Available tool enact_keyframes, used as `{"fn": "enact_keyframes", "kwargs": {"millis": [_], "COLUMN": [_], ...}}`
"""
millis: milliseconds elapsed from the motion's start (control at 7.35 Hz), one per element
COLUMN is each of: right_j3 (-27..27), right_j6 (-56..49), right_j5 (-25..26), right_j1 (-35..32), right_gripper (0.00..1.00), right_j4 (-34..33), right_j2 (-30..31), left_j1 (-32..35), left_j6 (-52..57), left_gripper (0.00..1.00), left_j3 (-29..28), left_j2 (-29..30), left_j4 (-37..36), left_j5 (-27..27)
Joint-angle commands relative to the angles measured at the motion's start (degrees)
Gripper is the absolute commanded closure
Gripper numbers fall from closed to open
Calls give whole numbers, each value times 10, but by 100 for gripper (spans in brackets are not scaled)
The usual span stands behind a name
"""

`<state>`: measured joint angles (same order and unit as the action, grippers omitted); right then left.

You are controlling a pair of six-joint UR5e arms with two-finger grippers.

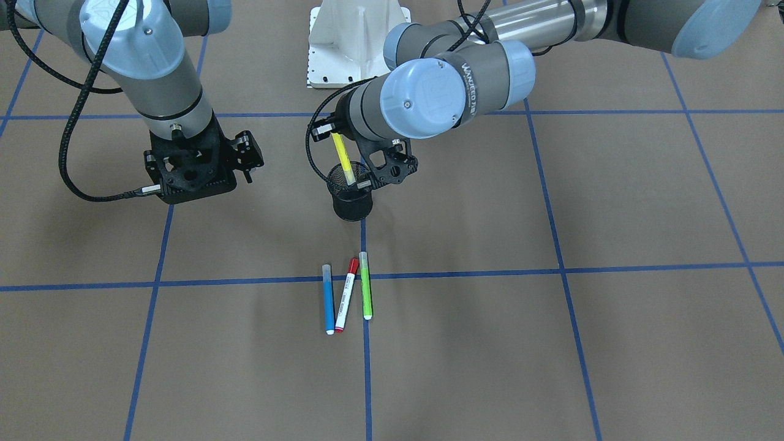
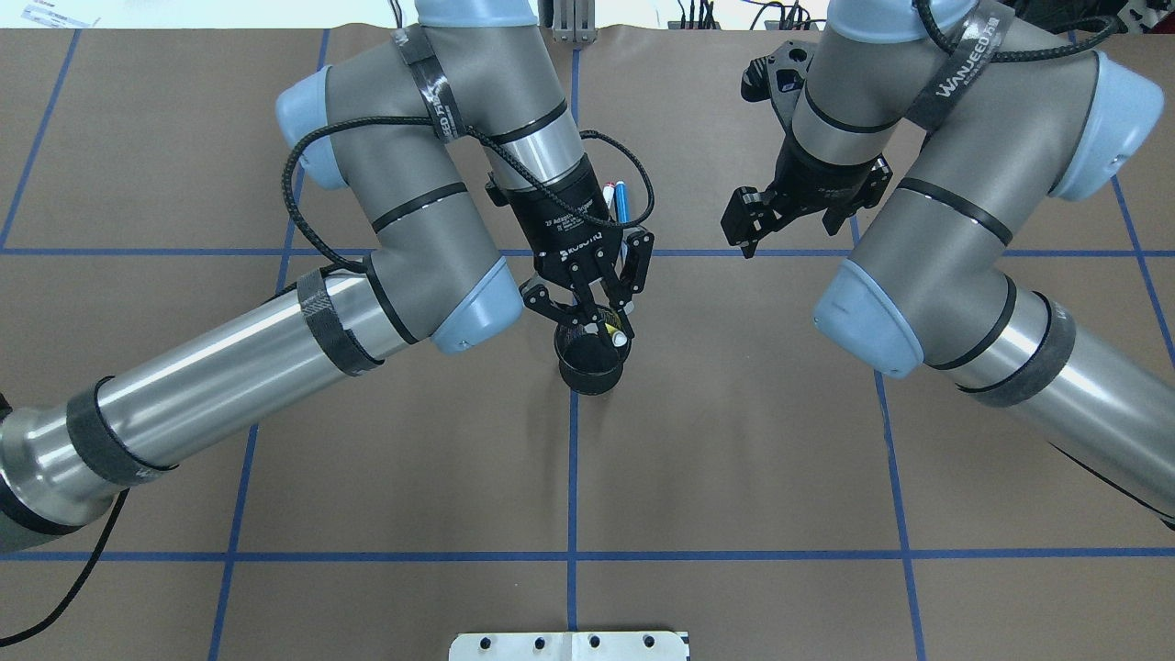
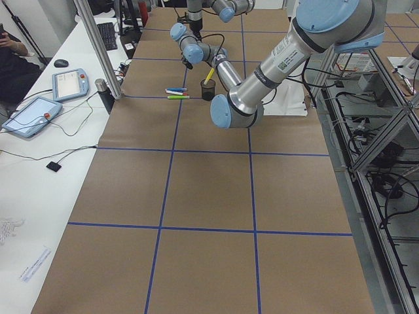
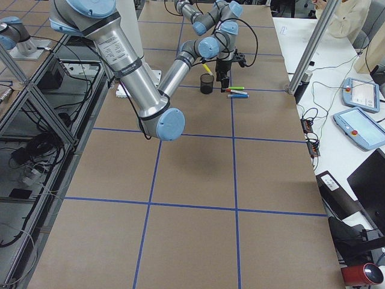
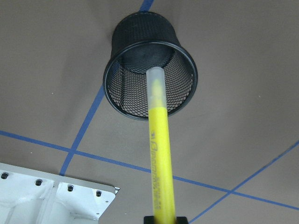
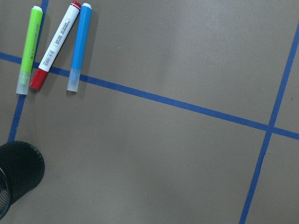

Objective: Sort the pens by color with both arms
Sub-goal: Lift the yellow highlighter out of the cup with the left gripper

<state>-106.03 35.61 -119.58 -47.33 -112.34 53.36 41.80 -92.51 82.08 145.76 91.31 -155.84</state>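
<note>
My left gripper (image 1: 327, 131) is shut on the upper end of a yellow pen (image 1: 342, 158). The pen hangs tilted with its capped tip at the mouth of a black mesh cup (image 1: 352, 205). The left wrist view looks down along the yellow pen (image 5: 159, 154) into the cup (image 5: 149, 74). A blue pen (image 1: 328, 299), a red pen (image 1: 346, 294) and a green pen (image 1: 365, 285) lie side by side on the table beyond the cup. My right gripper (image 1: 245, 153) hovers empty off to the cup's side and looks open. The right wrist view shows none of its fingers.
The white base pedestal (image 1: 358, 43) stands at the robot's edge, close behind the cup. Blue tape lines (image 1: 551, 269) grid the brown table. Tablets (image 3: 33, 114) and cables lie on a white side bench beyond the table's far edge.
</note>
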Motion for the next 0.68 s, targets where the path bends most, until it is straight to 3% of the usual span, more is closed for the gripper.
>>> {"fn": "enact_keyframes", "kwargs": {"millis": [0, 272, 544], "right_j3": [-6, -6, -6], "right_j6": [1, 0, 0], "right_j5": [0, -1, -4], "right_j1": [-7, -6, -7], "right_gripper": [2, 2, 2], "right_j4": [-1, 0, 0], "right_j2": [2, 5, 4], "left_j1": [46, 99, 109], "left_j6": [20, 149, 258], "left_gripper": [82, 82, 82], "left_j3": [32, 24, 6], "left_j2": [-7, -12, -29], "left_j4": [13, 12, 14], "left_j5": [1, 8, 78]}}
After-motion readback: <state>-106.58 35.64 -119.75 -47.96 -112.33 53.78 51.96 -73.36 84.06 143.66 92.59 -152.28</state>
